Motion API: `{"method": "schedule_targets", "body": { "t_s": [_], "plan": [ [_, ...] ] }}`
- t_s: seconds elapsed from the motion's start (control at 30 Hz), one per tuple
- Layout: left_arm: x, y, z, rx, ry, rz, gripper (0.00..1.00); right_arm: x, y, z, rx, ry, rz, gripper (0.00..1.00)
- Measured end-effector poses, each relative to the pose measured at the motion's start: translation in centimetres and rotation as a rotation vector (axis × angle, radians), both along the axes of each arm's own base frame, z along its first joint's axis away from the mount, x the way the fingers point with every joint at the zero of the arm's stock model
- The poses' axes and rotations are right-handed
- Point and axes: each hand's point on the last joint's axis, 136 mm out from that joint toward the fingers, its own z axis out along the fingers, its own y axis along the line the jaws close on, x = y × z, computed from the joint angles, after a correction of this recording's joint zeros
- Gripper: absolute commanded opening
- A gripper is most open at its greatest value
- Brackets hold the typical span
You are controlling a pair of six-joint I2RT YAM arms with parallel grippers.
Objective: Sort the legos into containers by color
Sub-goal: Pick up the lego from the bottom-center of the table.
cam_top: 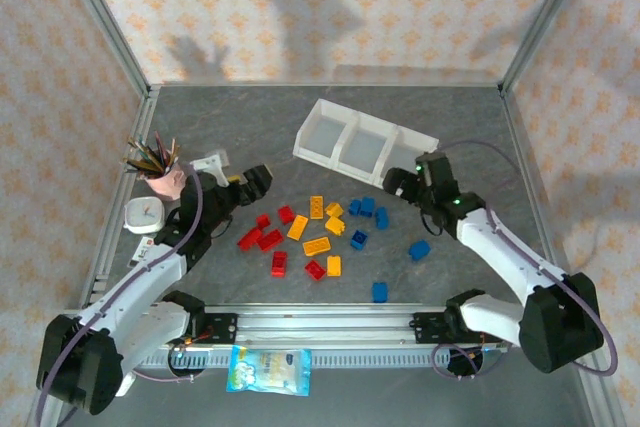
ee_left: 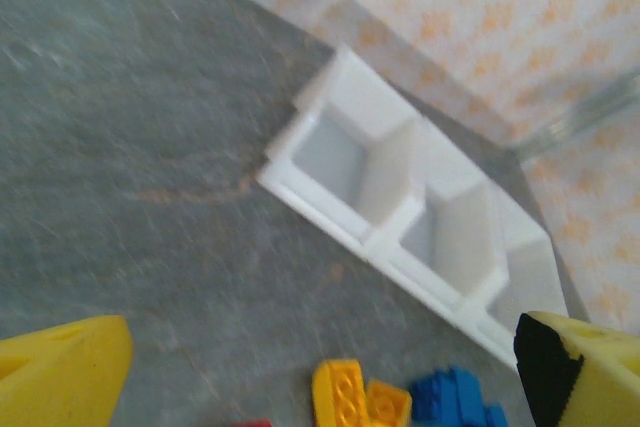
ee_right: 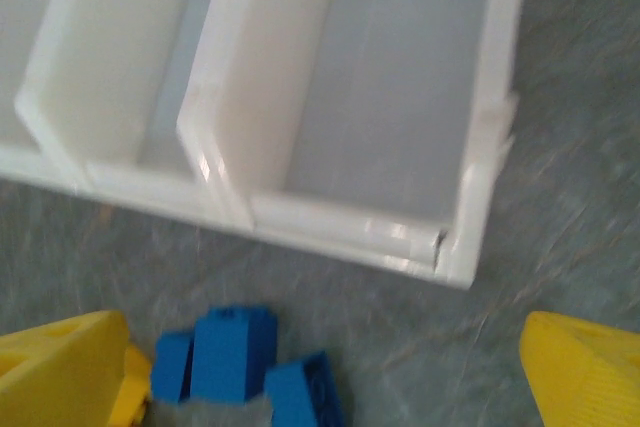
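Red, yellow-orange and blue legos (cam_top: pixel 316 245) lie loose across the middle of your grey table (cam_top: pixel 230 117), reds mostly to the left and blues mostly to the right, all of them outside the white tray (cam_top: pixel 315 159). That tray sits just beyond them at an angle, its three compartments in a row. Your right claw (cam_top: pixel 400 184) hangs open, fingers spread wide, between the tray's right end and a cluster of blue bricks (ee_right: pixel 235 352), gripping nothing. Your left claw (cam_top: pixel 257 181) is open too and holds nothing, just beside the red bricks (cam_top: pixel 268 239). Farther out, a pink cup of pencils (cam_top: pixel 160 177) stands beside the left arm, and a blue-and-white snack packet (cam_top: pixel 268 369) lies at the near edge.
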Motion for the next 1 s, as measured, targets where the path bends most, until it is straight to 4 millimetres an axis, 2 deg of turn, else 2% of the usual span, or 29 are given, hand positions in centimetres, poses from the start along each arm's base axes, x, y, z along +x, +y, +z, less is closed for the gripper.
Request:
{"method": "schedule_targets", "body": {
  "t_s": [0.17,0.27,0.43,0.63,0.77,1.0],
  "plan": [
    [-2.5,-4.1,-1.1,0.017,0.060,-0.142,0.99,-3.3,3.3,-1.9,-0.033,0.108,0.076,0.99],
    [-3.7,-5.6,-1.6,0.028,0.084,-0.197,0.99,-5.1,4.9,-2.5,-0.033,0.145,0.089,0.96],
    [-5.0,-7.3,-2.3,0.036,0.111,-0.253,0.99,-6.7,6.8,-3.1,0.001,0.175,0.062,0.90],
    [-5.9,-8.4,-2.9,0.047,0.132,-0.285,0.99,-7.9,9.1,-6.0,-0.008,0.246,0.041,0.81],
    [-5.9,-8.5,-3.0,0.047,0.135,-0.282,0.99,-8.5,9.7,-7.9,-0.036,0.285,0.026,0.72],
    [-5.9,-8.3,-3.0,0.042,0.140,-0.268,0.99,-8.2,10.0,-9.2,-0.041,0.299,-0.009,0.55]
  ]
}}
